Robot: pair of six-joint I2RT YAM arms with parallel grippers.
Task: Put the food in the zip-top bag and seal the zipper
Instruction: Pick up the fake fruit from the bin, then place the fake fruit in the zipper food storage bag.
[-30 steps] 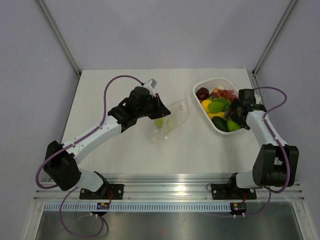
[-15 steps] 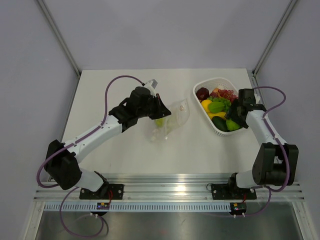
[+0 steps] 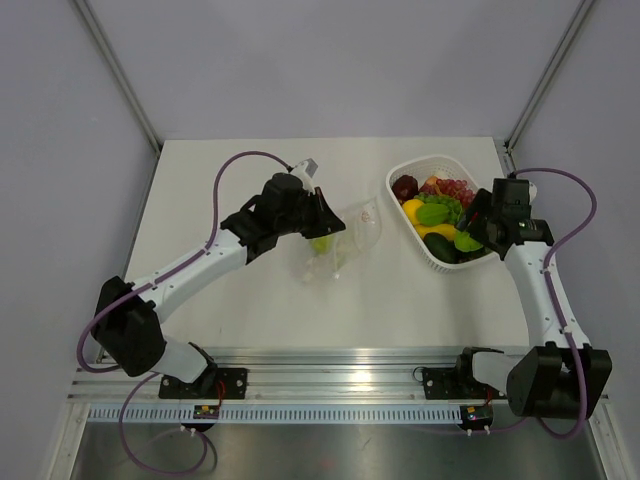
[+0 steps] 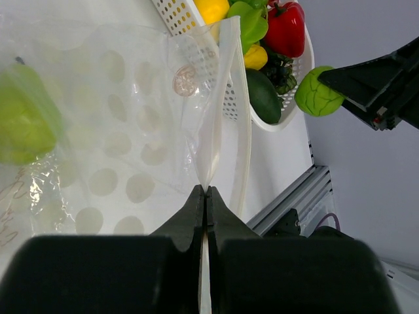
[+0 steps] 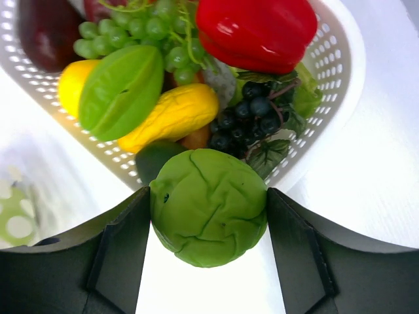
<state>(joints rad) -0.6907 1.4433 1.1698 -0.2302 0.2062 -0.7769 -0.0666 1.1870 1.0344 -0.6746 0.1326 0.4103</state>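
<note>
The clear zip-top bag point(image 3: 340, 238) lies mid-table, a green toy fruit point(image 3: 320, 244) inside it, also seen in the left wrist view point(image 4: 23, 124). My left gripper point(image 3: 327, 226) is shut on the bag's mouth edge point(image 4: 213, 150) and holds it up. My right gripper point(image 3: 468, 240) is shut on a round green cabbage-like toy point(image 5: 208, 206), lifted above the near end of the white basket point(image 3: 400, 176). The basket holds more food: a red pepper point(image 5: 255, 31), green grapes point(image 5: 141, 29), a yellow piece point(image 5: 171, 114) and a green starfruit point(image 5: 121, 88).
The white lattice basket stands at the right of the table, near the right arm. Grey walls enclose the table on three sides. An aluminium rail point(image 3: 340, 360) runs along the near edge.
My right gripper has risen with the green cabbage toy in it. The left gripper has hardly moved.
</note>
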